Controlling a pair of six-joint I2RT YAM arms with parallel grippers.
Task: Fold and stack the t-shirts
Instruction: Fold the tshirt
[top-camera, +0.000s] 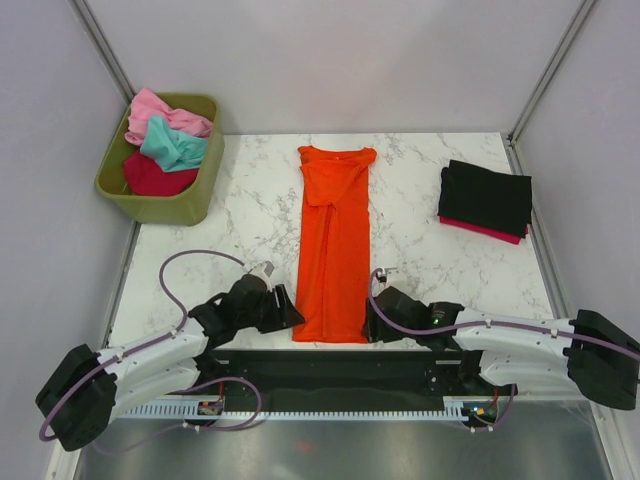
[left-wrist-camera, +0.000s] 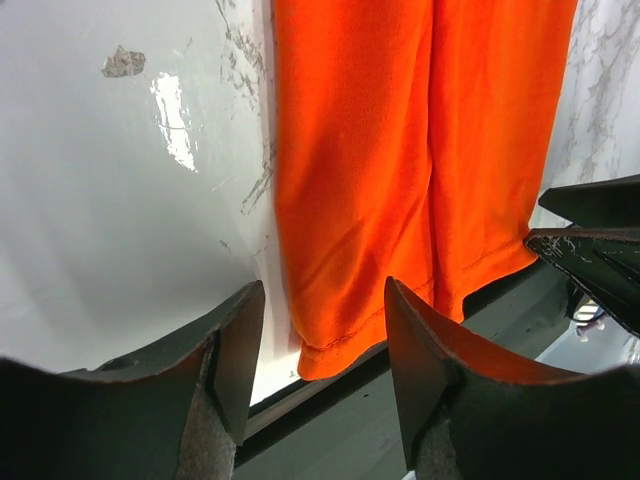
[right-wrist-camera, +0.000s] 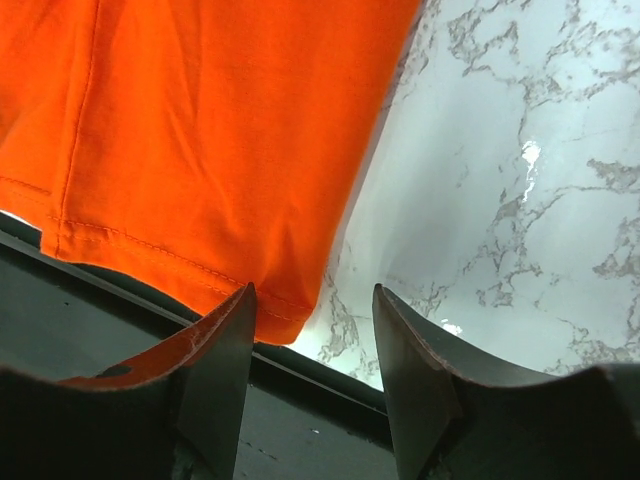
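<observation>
While both arms reach in low from the near edge, the orange shirt (top-camera: 333, 240) lies flat in the middle of the counter (top-camera: 250, 200). It is folded into a long thin strip. Its neck points to the far side and its hem lies at the near edge.

The left pincer (top-camera: 290, 315) sits at the near left corner of the strip. Its two fingers (left-wrist-camera: 240, 340) are apart, and nothing is held between them. From its own camera, the corner of the hem shows just past the gap.

The right pincer (top-camera: 372, 325) sits at the near right corner. Its fingers (right-wrist-camera: 225, 345) are apart too and hold nothing. The corner of the hem is just in front of one finger.

Far right on the counter, a folded black shirt (top-camera: 487, 195) rests on top of a folded crimson shirt (top-camera: 480, 228). Far left stands a green bin (top-camera: 170, 210). A pink shirt (top-camera: 150, 108), a teal shirt (top-camera: 175, 145) and a dark red shirt (top-camera: 155, 178) lie bunched up in it.
</observation>
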